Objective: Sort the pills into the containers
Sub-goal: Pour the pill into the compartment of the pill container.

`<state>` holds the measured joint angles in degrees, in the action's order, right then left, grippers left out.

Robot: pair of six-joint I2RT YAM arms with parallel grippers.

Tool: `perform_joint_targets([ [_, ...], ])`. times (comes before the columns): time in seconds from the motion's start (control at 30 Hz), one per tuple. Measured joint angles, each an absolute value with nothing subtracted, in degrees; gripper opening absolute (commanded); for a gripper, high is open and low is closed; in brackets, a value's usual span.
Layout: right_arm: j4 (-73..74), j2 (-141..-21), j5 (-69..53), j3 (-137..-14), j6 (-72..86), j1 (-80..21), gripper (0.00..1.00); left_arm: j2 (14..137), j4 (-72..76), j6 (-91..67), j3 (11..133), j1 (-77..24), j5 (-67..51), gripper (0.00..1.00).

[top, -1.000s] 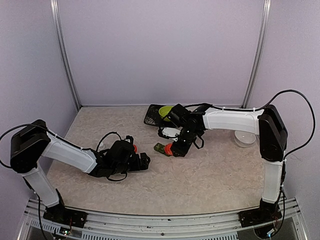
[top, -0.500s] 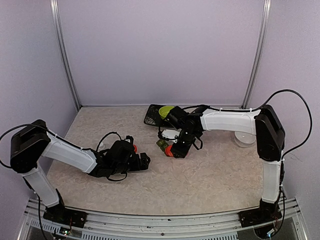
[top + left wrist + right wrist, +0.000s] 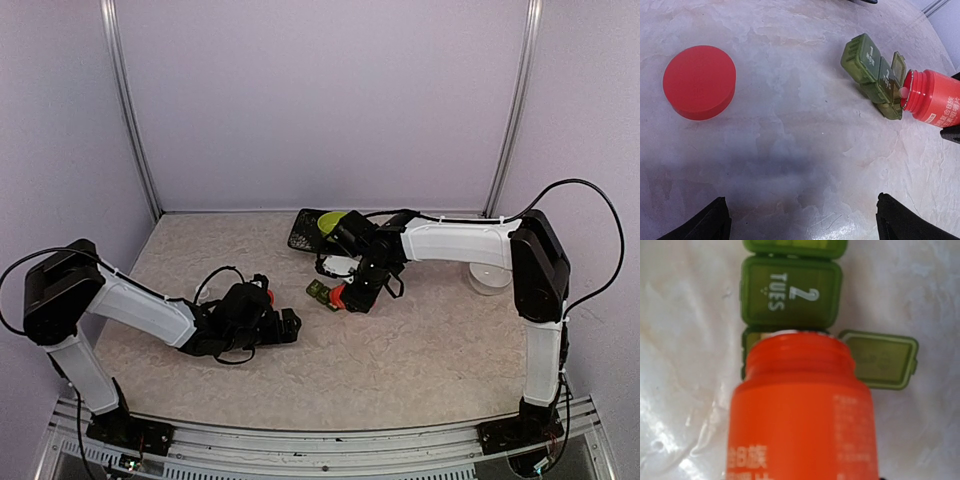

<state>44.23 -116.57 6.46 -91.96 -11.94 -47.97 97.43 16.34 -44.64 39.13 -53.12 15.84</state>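
The containers [image 3: 872, 70] are three dark green boxes in a row; the middle one reads "TUES 2" [image 3: 790, 297]. The end box has its lid [image 3: 882, 359] swung open. My right gripper [image 3: 350, 293] is shut on an open red pill bottle [image 3: 800, 410], held tipped with its mouth over the open box. A pink pill [image 3: 902, 91] shows at the bottle's mouth. In the top view the containers [image 3: 318, 291] lie just left of the bottle [image 3: 338, 296]. My left gripper [image 3: 805, 225] is open and empty, low over the table, facing the containers from the near left.
The bottle's red cap [image 3: 699, 82] lies on the table left of the containers, next to my left wrist [image 3: 268, 297]. A black tray [image 3: 305, 232] with a yellow-green item stands at the back. A clear cup [image 3: 488, 278] stands at the right.
My right gripper with the bottle has shifted slightly left and back, over the containers. The left arm has barely moved.
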Motion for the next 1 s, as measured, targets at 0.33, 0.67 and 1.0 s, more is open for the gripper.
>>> perform_joint_targets([
  [0.33,42.98,-116.55,6.33,-91.96,-12.36,-47.97,0.22,97.80,16.40,-44.80,39.13,-53.45,15.77,0.99],
  [0.67,43.03,-116.22,4.95,-91.98,-12.58,-47.97,0.22,97.91,16.73,-44.97,39.13,-53.47,15.75,0.99],
  [1.0,43.53,-116.25,4.95,-92.12,-12.60,-47.97,0.22,97.91,16.75,-45.06,39.13,-53.47,15.77,0.99],
])
